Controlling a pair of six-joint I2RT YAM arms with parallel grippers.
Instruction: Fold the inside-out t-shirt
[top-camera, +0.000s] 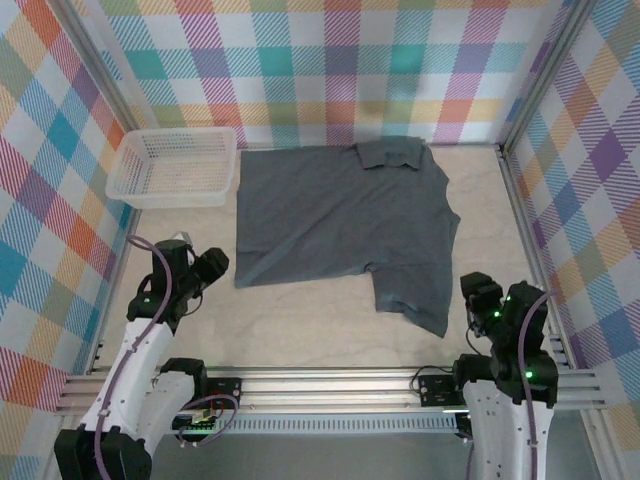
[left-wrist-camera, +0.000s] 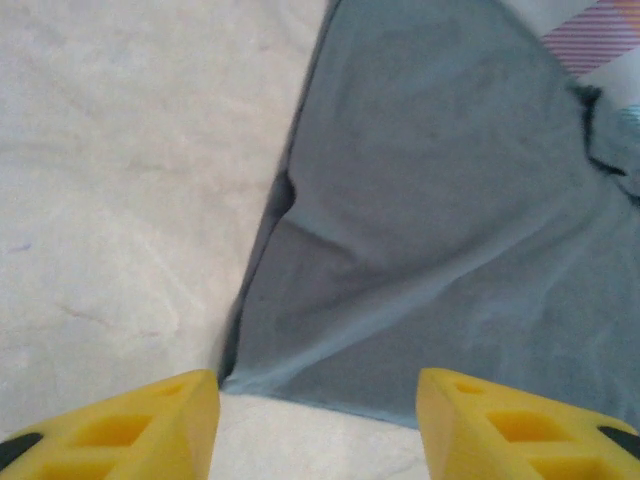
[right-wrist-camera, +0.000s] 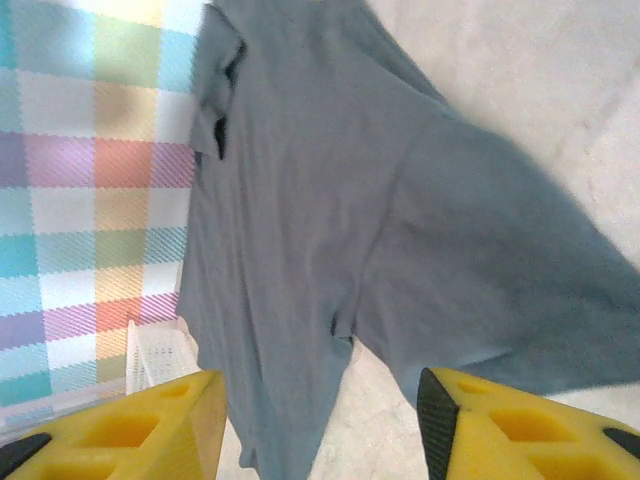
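The inside-out t-shirt (top-camera: 340, 215) lies spread on the pale table, dark slate-grey, with its collar toward the right and one sleeve reaching toward the front right. My left gripper (top-camera: 212, 266) hovers just off the shirt's near left corner. In the left wrist view the shirt (left-wrist-camera: 440, 200) lies ahead of the gripper (left-wrist-camera: 318, 410), whose yellow fingers (left-wrist-camera: 150, 430) stand apart with nothing between them. My right gripper (top-camera: 480, 293) sits beside the front-right sleeve. In the right wrist view this gripper (right-wrist-camera: 320, 410) is open and holds nothing, with the shirt's sleeve and armpit (right-wrist-camera: 400, 220) beyond it.
A white mesh basket (top-camera: 175, 165) stands at the back left, beside the shirt's far left corner, and its rim (right-wrist-camera: 160, 355) shows in the right wrist view. Plaid walls enclose the table on three sides. A metal rail (top-camera: 330, 385) runs along the near edge.
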